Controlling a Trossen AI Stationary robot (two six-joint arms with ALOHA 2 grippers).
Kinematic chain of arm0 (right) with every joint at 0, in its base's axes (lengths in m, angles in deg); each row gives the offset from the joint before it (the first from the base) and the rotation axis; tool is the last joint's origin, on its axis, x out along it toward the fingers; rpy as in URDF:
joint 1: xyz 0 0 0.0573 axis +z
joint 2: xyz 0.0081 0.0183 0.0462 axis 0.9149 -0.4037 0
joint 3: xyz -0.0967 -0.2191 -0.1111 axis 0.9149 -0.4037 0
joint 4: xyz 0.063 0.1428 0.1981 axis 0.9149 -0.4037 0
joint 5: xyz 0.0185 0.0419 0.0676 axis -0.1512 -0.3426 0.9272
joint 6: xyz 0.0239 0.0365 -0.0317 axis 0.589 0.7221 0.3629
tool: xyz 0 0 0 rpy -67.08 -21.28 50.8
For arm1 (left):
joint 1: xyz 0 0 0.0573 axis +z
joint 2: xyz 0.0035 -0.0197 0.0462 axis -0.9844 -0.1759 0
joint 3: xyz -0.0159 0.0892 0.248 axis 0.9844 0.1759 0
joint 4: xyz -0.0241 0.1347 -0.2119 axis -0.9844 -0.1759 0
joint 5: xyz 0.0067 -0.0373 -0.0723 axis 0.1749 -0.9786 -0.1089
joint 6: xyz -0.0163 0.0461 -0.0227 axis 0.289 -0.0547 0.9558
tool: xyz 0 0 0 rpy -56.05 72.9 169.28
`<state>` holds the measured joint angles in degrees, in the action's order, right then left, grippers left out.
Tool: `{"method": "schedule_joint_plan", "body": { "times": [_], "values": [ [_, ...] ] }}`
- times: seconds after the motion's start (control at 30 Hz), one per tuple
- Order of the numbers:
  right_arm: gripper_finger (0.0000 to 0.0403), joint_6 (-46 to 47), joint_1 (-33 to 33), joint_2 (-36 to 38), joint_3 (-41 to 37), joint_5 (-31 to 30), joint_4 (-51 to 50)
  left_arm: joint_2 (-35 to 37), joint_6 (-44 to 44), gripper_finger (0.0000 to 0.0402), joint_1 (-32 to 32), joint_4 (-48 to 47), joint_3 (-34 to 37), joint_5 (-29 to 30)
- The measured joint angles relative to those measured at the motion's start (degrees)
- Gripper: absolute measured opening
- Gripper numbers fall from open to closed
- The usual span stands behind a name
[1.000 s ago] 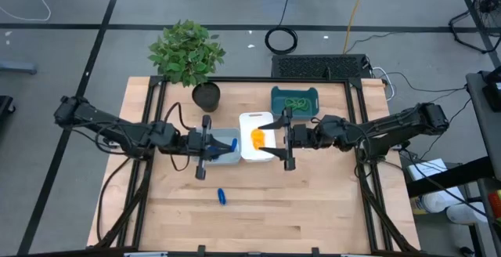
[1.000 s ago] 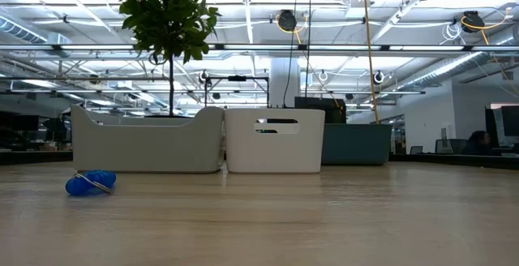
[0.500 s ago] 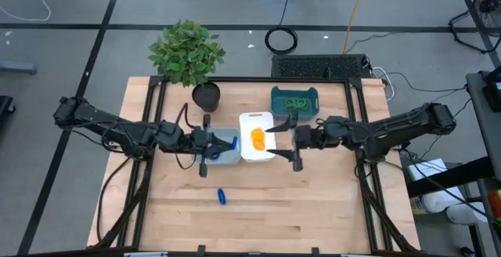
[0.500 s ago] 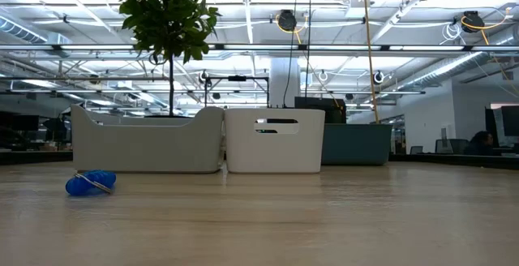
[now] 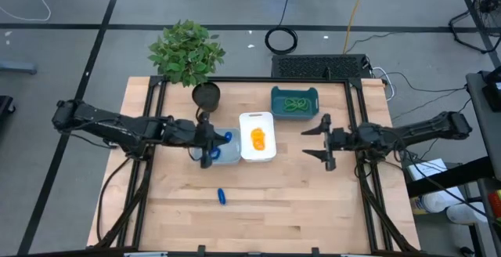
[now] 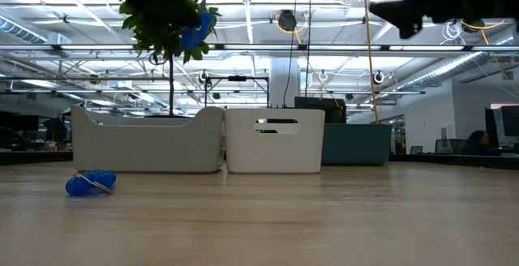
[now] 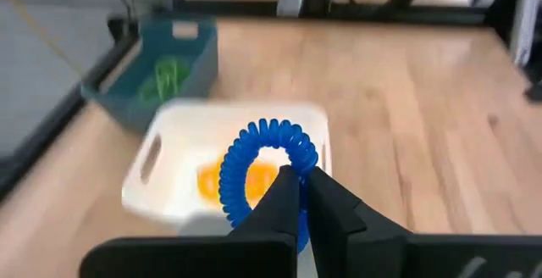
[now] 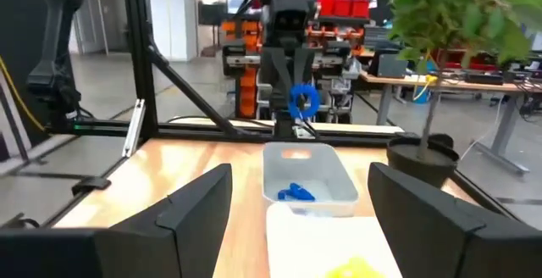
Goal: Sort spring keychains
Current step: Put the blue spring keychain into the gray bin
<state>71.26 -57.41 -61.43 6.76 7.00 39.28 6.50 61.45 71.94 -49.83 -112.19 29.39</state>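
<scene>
the left gripper point(image 5: 206, 141) jaws are pinching a blue spring keychain point(image 7: 267, 169), hanging it directly above the grey tray point(image 5: 232, 154) already holding blue ones. the right gripper point(image 5: 322, 139) jaws are standing wide, empty, beside the white tray point(image 5: 258, 118).

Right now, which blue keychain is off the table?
The blue keychain pinched in the left gripper, above the grey tray. Another lies in that tray, another on the table.
</scene>
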Motion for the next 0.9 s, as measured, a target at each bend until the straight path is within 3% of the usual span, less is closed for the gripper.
{"method": "schedule_joint_plan", "body": {
  "times": [0.3, 0.9],
  "values": [
    [0.0263, 1.4, -0.1, 13.3, -9.2, -0.1, -5.0, -1.6, 5.2, 0.0006, 4.0, -11.1, 0.0, -4.6],
    [0.0263, 2.5, -0.1, 21.6, -14.1, -0.1, -9.5, -14.2, 8.6, 0.0006, 6.8, -21.9, 0.0, -9.5]
  ]
}}
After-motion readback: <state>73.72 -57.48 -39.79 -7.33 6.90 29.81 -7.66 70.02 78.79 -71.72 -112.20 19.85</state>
